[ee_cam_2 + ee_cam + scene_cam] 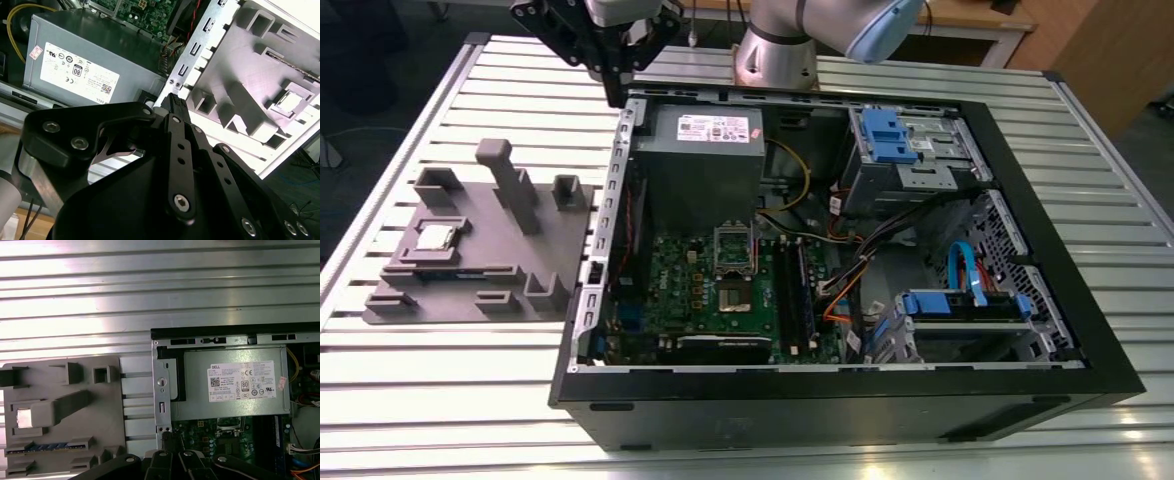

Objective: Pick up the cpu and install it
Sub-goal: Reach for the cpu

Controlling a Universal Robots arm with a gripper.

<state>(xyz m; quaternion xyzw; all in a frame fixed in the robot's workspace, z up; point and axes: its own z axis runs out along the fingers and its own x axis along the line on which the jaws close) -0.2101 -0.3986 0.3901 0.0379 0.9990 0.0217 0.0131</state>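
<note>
The cpu [438,237] is a small shiny square lying flat in a recess of the grey fixture [494,270], at the exterior view's left beside the open computer case. In the wrist views the cpu [290,100] [28,418] glints bright on the fixture [240,55] [102,415]. My gripper [611,95] [174,98] [167,437] hangs above the case's far left corner, well away from the cpu. Its fingers are shut together on nothing. The motherboard socket [734,268] sits mid-board inside the case.
The black case [1014,390] lies open on a slatted metal table [454,400]. A grey power supply [700,150] [235,385] sits just under the gripper. Blue drive bays [901,140], cables and memory slots crowd the case. Tall pegs [507,180] rise from the fixture.
</note>
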